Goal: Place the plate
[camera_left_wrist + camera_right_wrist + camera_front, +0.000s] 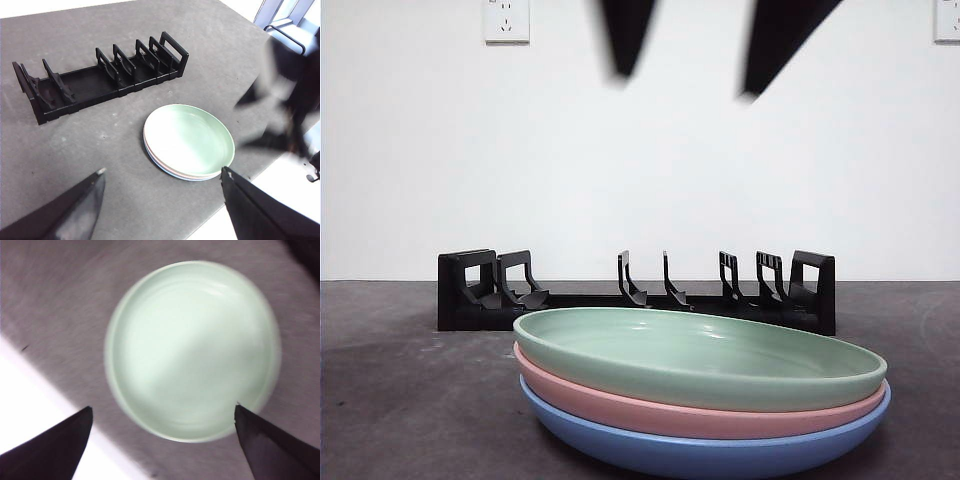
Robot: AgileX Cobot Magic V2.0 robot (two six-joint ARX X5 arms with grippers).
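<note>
Three plates are stacked near the table's front: a green plate [700, 355] on top, a pink plate [620, 400] under it, and a blue plate [650, 445] at the bottom. The green plate also shows in the left wrist view [189, 139] and the right wrist view [192, 347]. A black slotted plate rack [640, 290] stands behind the stack, empty [100, 75]. My right gripper [163, 406] is open and hangs straight above the green plate, well clear of it; its blurred jaws show at the top of the front view [685, 85]. My left gripper [163, 171] is open and empty, high and away from the stack.
The table [390, 390] is dark grey, and its edge runs close to the stack on the side away from the rack [260, 170]. A white wall with two sockets [506, 20] stands behind. The blurred right arm [292, 95] shows in the left wrist view.
</note>
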